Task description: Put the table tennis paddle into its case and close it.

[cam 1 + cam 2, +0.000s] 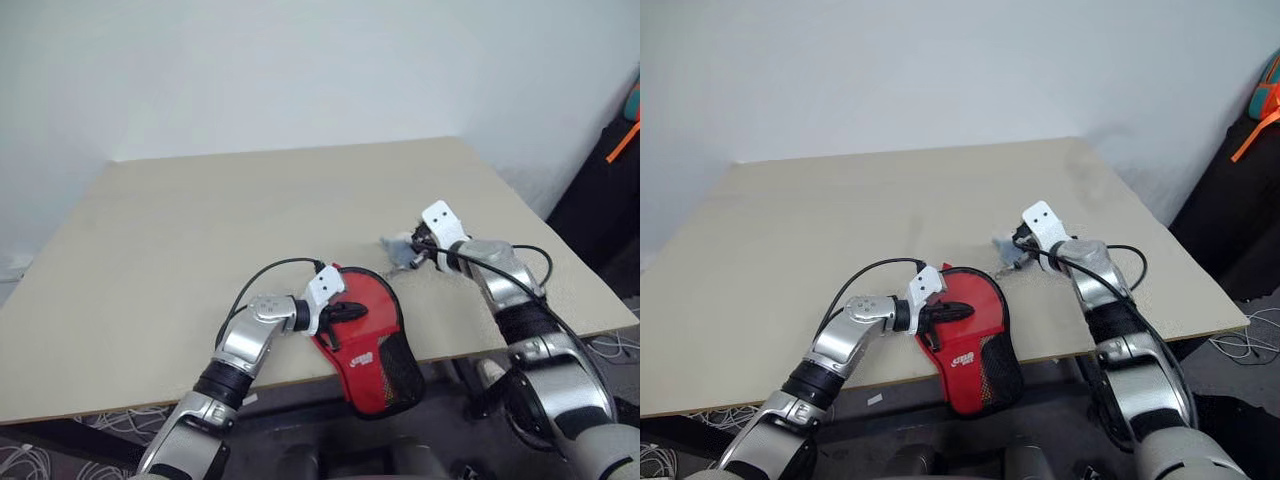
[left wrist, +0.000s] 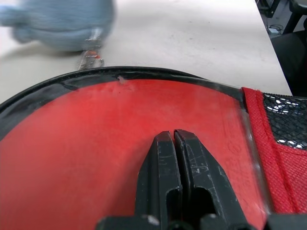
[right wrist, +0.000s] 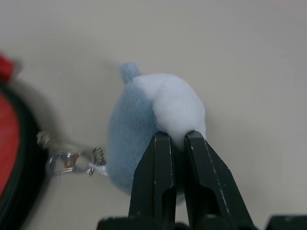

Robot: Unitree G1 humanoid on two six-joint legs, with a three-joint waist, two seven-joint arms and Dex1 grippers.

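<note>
The case [image 1: 372, 345] lies at the table's front edge, its black mesh neck hanging past the edge. A red face shows behind its clear front [image 2: 96, 143]; I cannot tell whether that is the paddle, and no handle shows. My left gripper [image 1: 350, 312] is shut, its fingertips [image 2: 165, 143] resting together on the clear front with nothing between them. Right of the case, my right gripper [image 3: 175, 136] is shut on a small blue-grey plush charm [image 3: 139, 124]. A short metal chain [image 3: 72, 163] runs from the charm to the case's black rim.
The beige table [image 1: 200, 220] stretches wide behind and left of the case. A white wall stands beyond it. Dark gear with an orange strap [image 1: 625, 140] stands off the table's right side. Cables lie on the floor below the front edge.
</note>
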